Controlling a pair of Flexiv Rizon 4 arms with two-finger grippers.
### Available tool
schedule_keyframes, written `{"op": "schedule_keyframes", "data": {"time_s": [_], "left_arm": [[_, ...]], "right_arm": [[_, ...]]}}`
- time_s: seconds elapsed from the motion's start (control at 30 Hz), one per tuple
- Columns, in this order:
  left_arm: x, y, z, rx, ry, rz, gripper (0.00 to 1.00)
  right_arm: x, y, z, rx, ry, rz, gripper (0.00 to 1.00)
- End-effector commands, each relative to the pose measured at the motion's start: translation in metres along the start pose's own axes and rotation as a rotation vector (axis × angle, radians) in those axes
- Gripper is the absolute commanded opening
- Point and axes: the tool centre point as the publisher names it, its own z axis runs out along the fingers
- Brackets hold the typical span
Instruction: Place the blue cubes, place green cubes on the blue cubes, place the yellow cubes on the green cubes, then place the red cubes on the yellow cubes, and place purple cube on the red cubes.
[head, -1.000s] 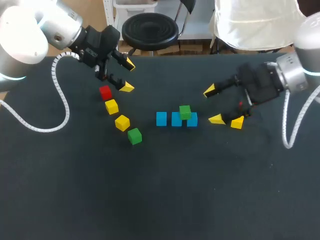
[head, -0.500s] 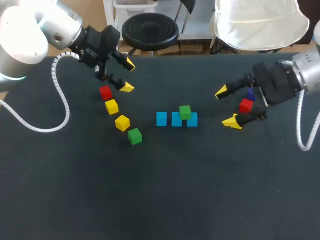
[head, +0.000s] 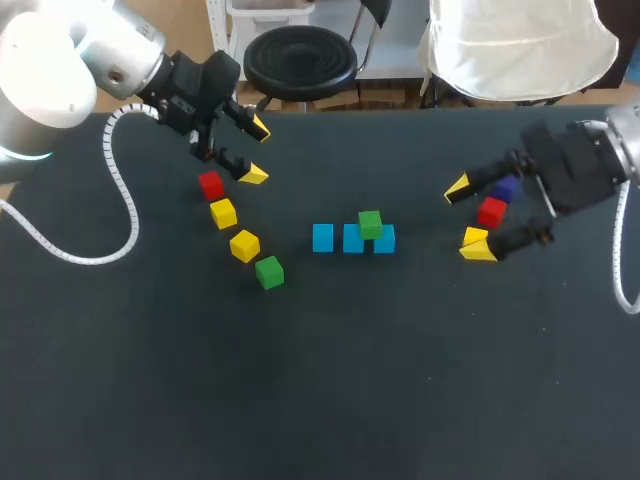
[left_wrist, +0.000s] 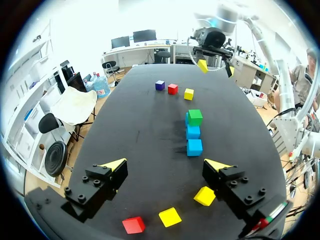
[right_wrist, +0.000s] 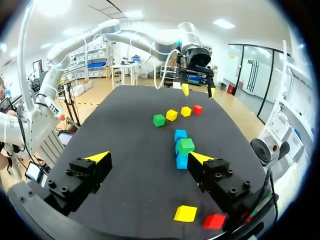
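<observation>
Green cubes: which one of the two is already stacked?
The green cube atop the blue cubes; the other green cube lies on the table beside a yellow cube.

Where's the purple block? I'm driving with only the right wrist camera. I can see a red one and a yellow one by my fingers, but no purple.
Observer: The head view shows it. The purple cube lies right beside the red cube that is near your fingers, on the opposite side of it from the yellow cube.
Operator: How many blue ones are there? The green one hides some from me.
Observer: There are three blue cubes, side by side in a row. The green cube sits on top of the two nearest your right gripper, and the third blue one is bare.
</observation>
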Motion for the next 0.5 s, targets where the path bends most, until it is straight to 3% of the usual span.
{"op": "schedule_keyframes", "data": {"time_s": [0.03, 0.5], "left_arm": [[0.0007, 0.0009, 0.0005, 0.001, -0.002, 0.003, 1.00], [0.0007, 0.0009, 0.0005, 0.001, -0.002, 0.003, 1.00]], "right_arm": [[-0.0018, 0.0103, -0.0036, 0.012, -0.012, -0.007, 1.00], [-0.0018, 0.0103, -0.0036, 0.012, -0.012, -0.007, 1.00]]}}
